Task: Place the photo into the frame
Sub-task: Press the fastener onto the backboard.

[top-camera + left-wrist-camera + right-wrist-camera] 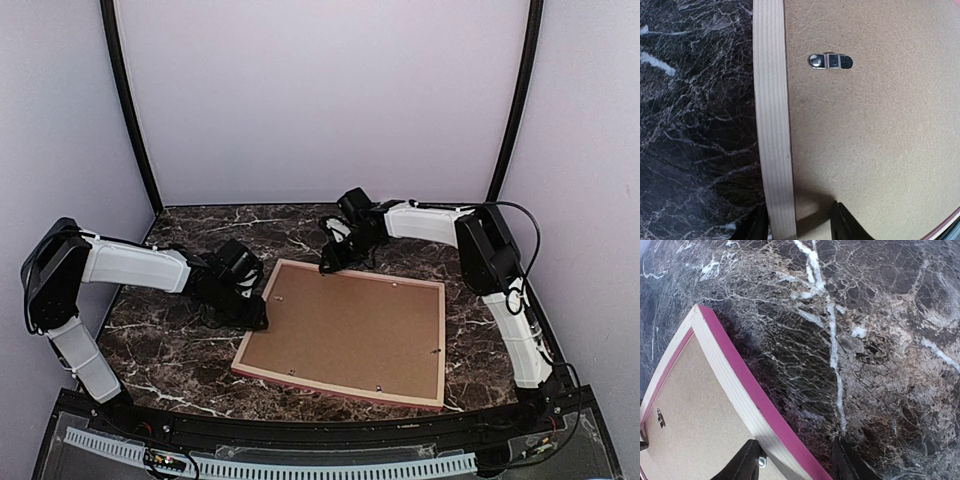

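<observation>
The frame [340, 386] lies face down on the marble table, tan back up, with the brown backing board [350, 325] seated in it. The photo is hidden. My left gripper [255, 318] is open at the frame's left side. In the left wrist view it [800, 225] straddles the tan rail [771, 125], one finger outside it and one over the board [875, 135]. My right gripper [330, 265] is open at the far edge. In the right wrist view it [797, 462] straddles the pink-edged rail [740, 385], one finger over the board [695, 410] and one over the table.
Small metal turn clips [830, 61] lie on the board short of the rail; another shows in the right wrist view [660, 417]. The dark marble table [180, 350] is walled in by pale panels on three sides. A black bar with the arm bases runs along the near edge.
</observation>
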Robot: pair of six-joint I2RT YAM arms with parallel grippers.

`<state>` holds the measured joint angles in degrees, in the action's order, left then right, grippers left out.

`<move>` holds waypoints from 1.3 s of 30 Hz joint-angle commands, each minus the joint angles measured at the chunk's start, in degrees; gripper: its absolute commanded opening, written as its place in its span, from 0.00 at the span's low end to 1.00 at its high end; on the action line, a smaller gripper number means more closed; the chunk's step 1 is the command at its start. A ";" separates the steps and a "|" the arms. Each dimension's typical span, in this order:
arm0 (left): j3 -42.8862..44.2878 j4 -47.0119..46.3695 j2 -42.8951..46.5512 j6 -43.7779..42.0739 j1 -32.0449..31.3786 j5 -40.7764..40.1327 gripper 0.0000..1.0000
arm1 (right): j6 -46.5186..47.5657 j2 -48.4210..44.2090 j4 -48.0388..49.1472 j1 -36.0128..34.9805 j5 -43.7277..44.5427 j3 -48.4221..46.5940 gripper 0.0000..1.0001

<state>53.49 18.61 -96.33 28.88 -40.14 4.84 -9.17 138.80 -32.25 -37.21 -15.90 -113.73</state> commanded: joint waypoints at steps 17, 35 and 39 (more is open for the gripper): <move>0.66 0.68 -0.16 -0.41 -0.22 -0.06 0.45 | 5.55 -4.09 6.00 -5.49 17.74 15.67 0.44; -0.04 0.53 0.71 -0.21 -0.22 -0.33 0.45 | -3.03 -8.57 12.96 0.20 -3.10 16.31 0.47; -0.12 0.41 0.87 -0.14 -0.21 -0.27 0.45 | -2.66 -9.06 12.33 0.30 -1.61 16.61 0.50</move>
<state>53.49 18.59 -96.33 28.91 -40.14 4.84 -10.13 131.61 -17.54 -36.99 -15.16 -98.02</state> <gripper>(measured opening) 0.445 0.493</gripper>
